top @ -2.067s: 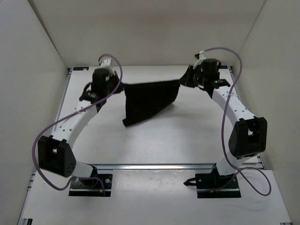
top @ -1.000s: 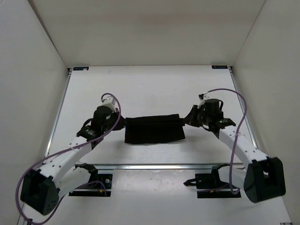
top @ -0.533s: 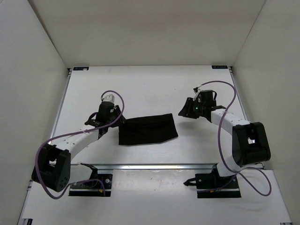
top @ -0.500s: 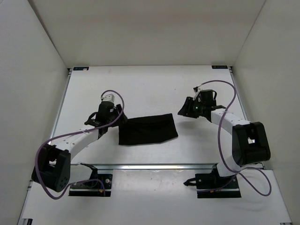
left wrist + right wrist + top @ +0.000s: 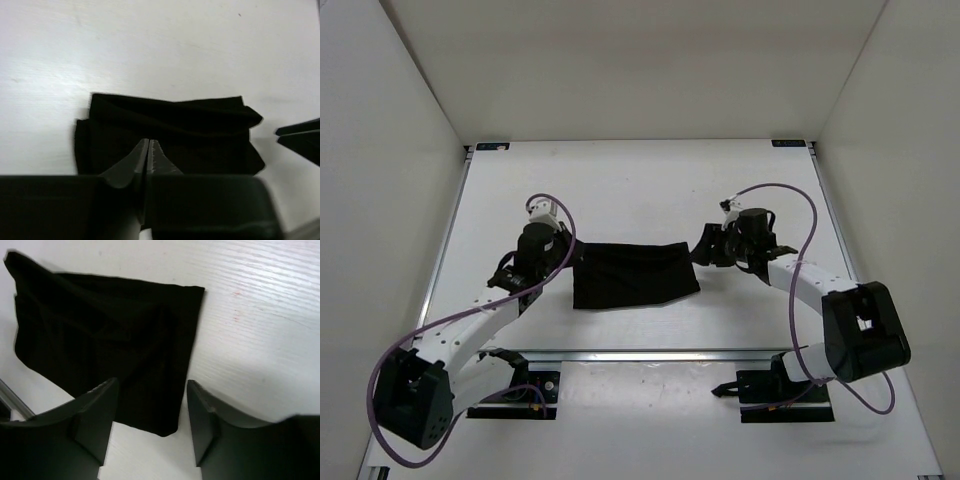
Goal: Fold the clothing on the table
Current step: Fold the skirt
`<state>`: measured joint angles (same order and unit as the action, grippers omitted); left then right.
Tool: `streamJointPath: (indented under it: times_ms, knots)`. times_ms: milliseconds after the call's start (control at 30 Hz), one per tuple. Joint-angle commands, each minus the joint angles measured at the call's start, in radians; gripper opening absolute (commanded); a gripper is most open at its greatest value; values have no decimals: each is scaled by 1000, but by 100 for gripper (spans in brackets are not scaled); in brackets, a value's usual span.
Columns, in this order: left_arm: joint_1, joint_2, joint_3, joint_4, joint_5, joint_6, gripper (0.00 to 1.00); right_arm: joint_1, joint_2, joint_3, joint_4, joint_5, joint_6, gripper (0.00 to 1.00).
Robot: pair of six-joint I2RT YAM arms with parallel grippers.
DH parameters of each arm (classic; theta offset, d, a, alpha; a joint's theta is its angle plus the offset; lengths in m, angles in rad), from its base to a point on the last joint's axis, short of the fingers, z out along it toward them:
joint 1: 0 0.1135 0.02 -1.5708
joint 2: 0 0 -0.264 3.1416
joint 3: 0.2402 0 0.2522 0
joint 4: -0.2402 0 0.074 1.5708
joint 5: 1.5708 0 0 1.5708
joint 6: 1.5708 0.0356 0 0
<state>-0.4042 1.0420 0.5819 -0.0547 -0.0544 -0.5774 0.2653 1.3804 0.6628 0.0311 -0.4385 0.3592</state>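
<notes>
Black clothing (image 5: 175, 127) — near edge in plain view; left gripper (image 5: 149, 142) pressed together; right gripper (image 5: 151, 386) spread.

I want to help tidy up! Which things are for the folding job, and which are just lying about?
For the job: black clothing, white table, left tool, right tool.
Just there: purple cables, metal rail, white walls.
</notes>
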Motion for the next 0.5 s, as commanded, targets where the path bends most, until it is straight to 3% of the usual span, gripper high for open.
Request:
streamJointPath:
  times_ms: [0, 67, 133, 233, 333, 467]
  knots:
    - [-28, 32, -63, 73, 51, -39, 3, 49, 20, -2, 89, -10, -48, 56]
    - [-45, 52, -79, 99, 83, -51, 0, 86, 40, 9, 104, -14, -72, 52]
    - [-47, 69, -80, 107, 97, -52, 0, 115, 55, 17, 130, -23, -56, 28]
    - [-62, 105, -82, 130, 113, -45, 0, 133, 130, 78, 139, -52, -48, 12]
    - [-65, 151, -82, 159, 137, -52, 0, 153, 216, 138, 110, -48, -60, 3]
    - [-71, 217, -74, 181, 152, -50, 0, 146, 322, 210, 130, -54, -46, 2]
